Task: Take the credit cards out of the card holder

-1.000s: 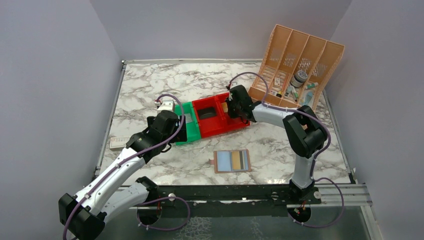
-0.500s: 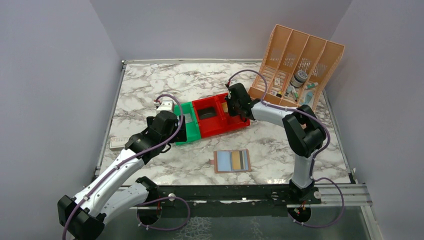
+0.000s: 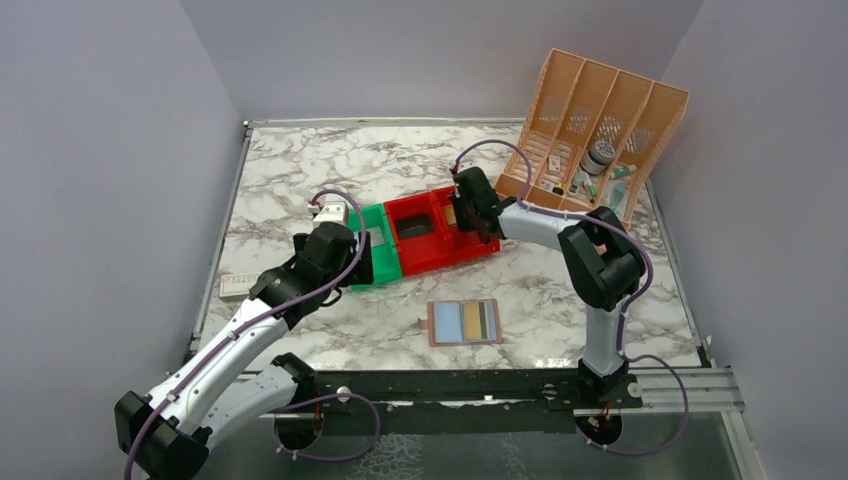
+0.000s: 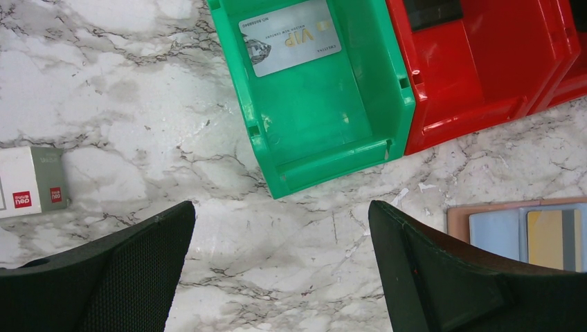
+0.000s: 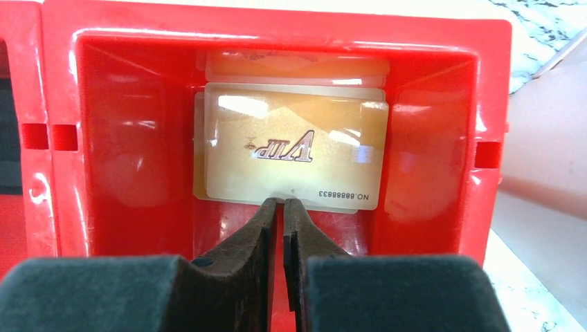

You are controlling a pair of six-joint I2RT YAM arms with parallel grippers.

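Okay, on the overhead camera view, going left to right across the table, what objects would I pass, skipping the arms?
small white box → green bin → red bin → peach file organizer. The card holder shares the red bin's span, so it is left out.

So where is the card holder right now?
In the top view the card holder lies open on the table, centre-right near the front edge, in front of the red bin and apart from it.

Pale lilac walls (image 3: 100, 150) enclose a marble-patterned table (image 3: 300, 170).
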